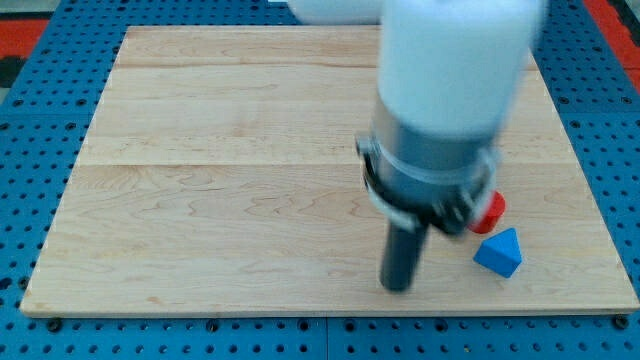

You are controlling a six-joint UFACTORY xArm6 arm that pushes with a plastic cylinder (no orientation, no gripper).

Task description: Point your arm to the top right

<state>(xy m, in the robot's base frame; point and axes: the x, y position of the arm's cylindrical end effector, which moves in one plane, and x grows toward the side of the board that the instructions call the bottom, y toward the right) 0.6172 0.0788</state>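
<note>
Arm (450, 90) stands over the right half of the wooden board (220, 200), its white body and grey collar blurred and filling the upper right of the camera view. The dark rod hangs from the collar and ends at my tip (397, 288), which sits near the board's bottom edge, right of centre.

Camera view, findings:
- No jaws are fitted. The rod is bare and has hold of nothing.
- A blue block (499, 252), wedge-like in shape, lies to the view's right of the tip, near but apart from it.
- A red block (491, 209) shows only in part, behind the collar, just above the blue one. Its shape cannot be made out.
- The top right corner of the board is hidden behind the arm's body, so what lies there cannot be told.

Assessment: the target is the top right, and the tip is low on the board, so most of the travel appears still to be done. A straight diagonal line from the tip would run close past the red block and might brush it. A sounder course, in my judgement, is to carry the tip toward the view's top first, left of both blocks, then swing right once above the red one.
</note>
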